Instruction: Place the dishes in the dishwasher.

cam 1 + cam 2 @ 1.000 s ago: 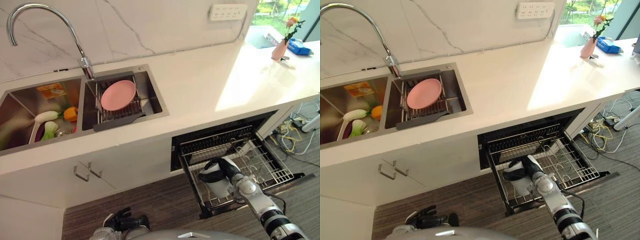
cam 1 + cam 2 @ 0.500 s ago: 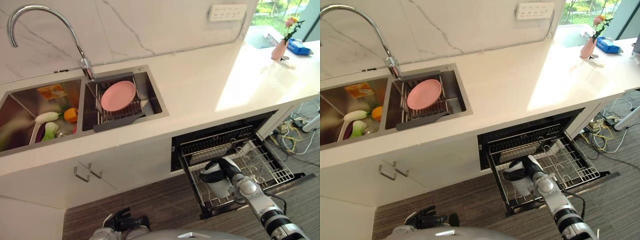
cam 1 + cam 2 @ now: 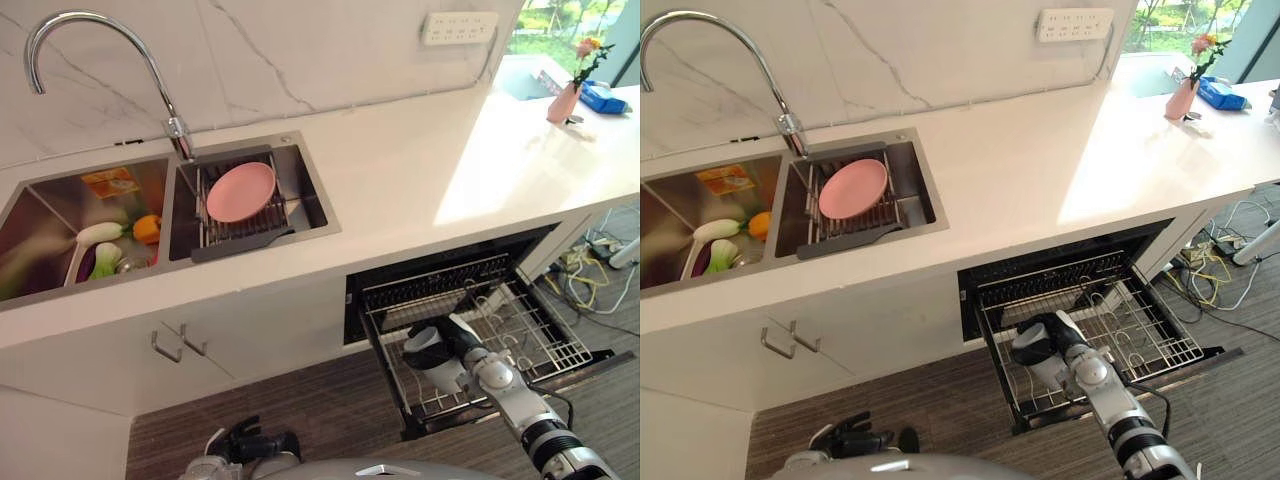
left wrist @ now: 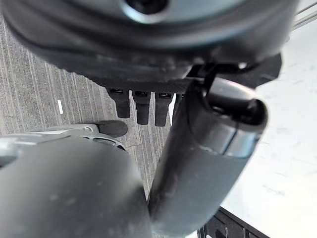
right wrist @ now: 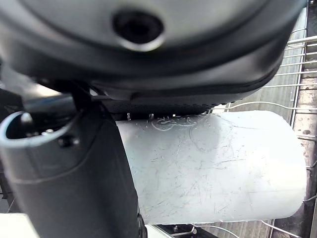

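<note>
My right hand [image 3: 466,344] is shut on a white cup [image 3: 440,368] over the front left part of the pulled-out dishwasher rack [image 3: 545,335]. The cup lies tilted, its dark mouth [image 3: 1028,342] turned toward the cabinet side. In the right wrist view the thumb [image 5: 74,168] and the fingers wrap the cup's scratched white wall [image 5: 213,163], with rack wires behind it. A pink plate [image 3: 240,190] rests on a wire drainer in the right sink basin [image 3: 305,200]. My left hand [image 3: 248,444] hangs low in front of the cabinet, fingers [image 4: 142,104] relaxed and empty.
The left basin [image 3: 40,230] holds vegetables and a spoon. A curved faucet [image 3: 95,45] rises behind the sinks. The open dishwasher [image 3: 440,275] sits under the white counter [image 3: 430,170]. A pink vase [image 3: 566,100] stands far right. Loose cables [image 3: 585,270] lie on the floor.
My right hand has closed on the cup. The whole picture has shifted slightly; the plate and sink have not moved.
</note>
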Controlling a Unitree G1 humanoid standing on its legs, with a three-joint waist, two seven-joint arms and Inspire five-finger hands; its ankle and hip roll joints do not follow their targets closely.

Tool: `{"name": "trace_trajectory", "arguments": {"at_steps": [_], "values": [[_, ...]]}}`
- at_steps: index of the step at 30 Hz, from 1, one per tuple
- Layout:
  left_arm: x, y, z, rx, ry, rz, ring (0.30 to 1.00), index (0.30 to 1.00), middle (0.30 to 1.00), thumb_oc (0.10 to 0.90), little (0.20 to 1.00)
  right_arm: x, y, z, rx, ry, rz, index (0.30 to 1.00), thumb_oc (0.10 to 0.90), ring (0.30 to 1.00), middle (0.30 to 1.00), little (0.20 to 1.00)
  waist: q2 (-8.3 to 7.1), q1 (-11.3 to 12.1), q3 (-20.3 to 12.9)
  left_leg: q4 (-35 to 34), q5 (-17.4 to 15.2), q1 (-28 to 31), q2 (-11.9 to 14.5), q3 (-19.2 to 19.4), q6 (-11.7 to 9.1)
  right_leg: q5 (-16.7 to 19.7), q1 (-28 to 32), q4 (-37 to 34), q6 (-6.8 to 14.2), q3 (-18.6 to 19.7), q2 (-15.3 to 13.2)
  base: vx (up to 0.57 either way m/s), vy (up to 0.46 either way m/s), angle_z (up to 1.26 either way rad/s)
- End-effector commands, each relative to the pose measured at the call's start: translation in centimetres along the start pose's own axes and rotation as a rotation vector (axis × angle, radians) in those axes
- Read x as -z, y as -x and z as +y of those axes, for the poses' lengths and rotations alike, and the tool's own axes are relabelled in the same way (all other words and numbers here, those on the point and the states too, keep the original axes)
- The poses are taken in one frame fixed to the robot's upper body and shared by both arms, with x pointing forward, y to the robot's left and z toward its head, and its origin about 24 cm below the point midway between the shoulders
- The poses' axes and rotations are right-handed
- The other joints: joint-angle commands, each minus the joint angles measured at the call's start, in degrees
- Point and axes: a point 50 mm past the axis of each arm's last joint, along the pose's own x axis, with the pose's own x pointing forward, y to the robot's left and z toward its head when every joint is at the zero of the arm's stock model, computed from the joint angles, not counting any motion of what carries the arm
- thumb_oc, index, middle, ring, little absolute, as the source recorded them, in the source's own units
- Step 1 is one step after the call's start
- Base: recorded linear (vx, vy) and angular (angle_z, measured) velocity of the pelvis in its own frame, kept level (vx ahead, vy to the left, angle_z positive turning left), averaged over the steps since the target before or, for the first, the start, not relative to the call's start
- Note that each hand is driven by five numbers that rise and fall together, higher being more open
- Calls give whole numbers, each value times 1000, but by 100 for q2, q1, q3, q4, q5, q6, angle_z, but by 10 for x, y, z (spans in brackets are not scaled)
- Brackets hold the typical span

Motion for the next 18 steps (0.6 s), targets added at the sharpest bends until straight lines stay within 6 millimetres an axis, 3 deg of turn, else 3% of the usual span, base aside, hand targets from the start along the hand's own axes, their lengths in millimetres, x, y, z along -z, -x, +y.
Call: {"name": "trace_trajectory", "arguments": {"at_steps": [1, 11, 14, 17, 18], "values": [[4, 0, 7, -24, -81, 28, 900, 900, 900, 800, 900, -48, -9, -22, 84, -25, -192, 900, 800, 900, 900, 900, -181, 210, 40, 84, -98, 428, 351, 48, -312, 274, -210, 248, 107, 2, -315, 0, 0, 0], [5, -1, 8, -34, -75, 40, 900, 900, 900, 800, 900, -48, -10, -19, 72, -27, -191, 900, 800, 900, 900, 900, -203, 219, 46, 80, -93, 434, 357, 46, -313, 274, -211, 231, 99, 12, -296, 0, 0, 0], [5, -1, 9, -37, -76, 36, 900, 900, 900, 800, 900, -59, -7, -25, 76, 159, -227, 900, 800, 900, 900, 900, -205, 231, 61, 83, -92, 423, 359, 42, -317, 271, -213, 235, 103, 2, -296, 0, 0, 0], [4, -1, 8, -39, -78, 29, 900, 900, 900, 800, 900, -56, -7, -26, 82, 203, -216, 900, 800, 900, 900, 900, -204, 224, 85, 84, -96, 416, 349, 41, -312, 281, -225, 244, 111, 18, -306, 0, 0, 0], [4, -1, 8, -39, -78, 27, 900, 900, 900, 800, 900, -69, -6, -32, 95, 359, -252, 900, 800, 900, 900, 900, -204, 233, 88, 85, -97, 410, 346, 44, -313, 280, -232, 245, 113, 27, -306, 0, 0, 0]]}}
